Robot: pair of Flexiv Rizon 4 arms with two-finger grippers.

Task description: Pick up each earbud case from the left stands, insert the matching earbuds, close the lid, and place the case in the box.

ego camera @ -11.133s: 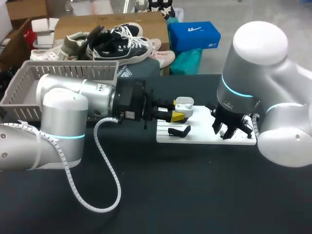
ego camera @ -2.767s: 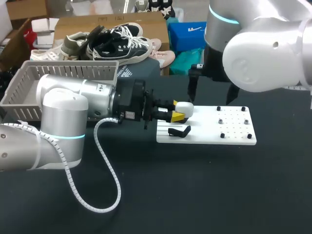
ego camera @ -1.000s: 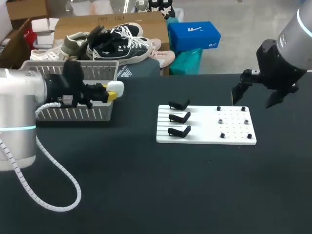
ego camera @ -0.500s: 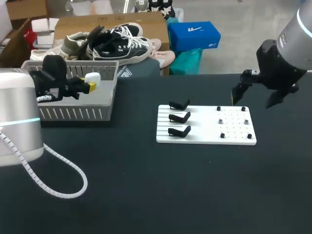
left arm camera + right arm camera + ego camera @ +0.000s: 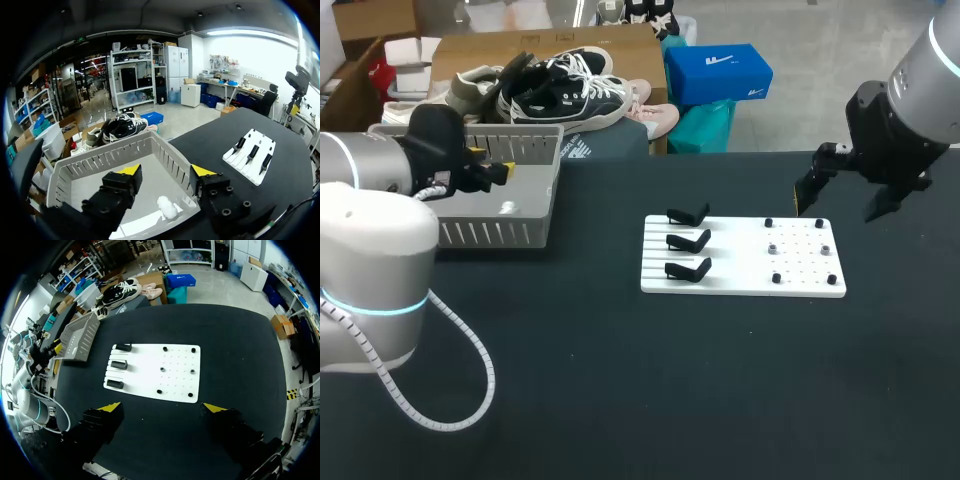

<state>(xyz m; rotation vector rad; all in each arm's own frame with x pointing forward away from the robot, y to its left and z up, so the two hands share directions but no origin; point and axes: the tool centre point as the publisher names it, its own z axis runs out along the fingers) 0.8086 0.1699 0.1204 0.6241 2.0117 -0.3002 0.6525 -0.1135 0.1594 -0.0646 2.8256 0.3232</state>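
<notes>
The white earbud case (image 5: pixel 166 206) lies on the floor of the grey box (image 5: pixel 165 150), close to one of its walls. The left end effector (image 5: pixel 166 172) hangs over the box, just above the case. Its two fingers are spread wide apart and the case lies down below the gap between them, not touching either one. The box sits at the back left of the dark worktop (image 5: pixel 620 380).

A flat white board (image 5: pixel 740 262) lies near the middle of the worktop, well apart from the box. Three black stands (image 5: pixel 688 241) sit in a row on the left part of the board, one behind the other. Small dark pegs (image 5: pixel 773 247) dot its right part.

The right end effector (image 5: pixel 842 200) hangs in the air over the back right of the worktop, just behind the right end of the board. Its fingers are wide apart too and they grip nothing. In the right wrist view the whole board lies ahead of this end effector, and the box is off to the side where the stands are
</notes>
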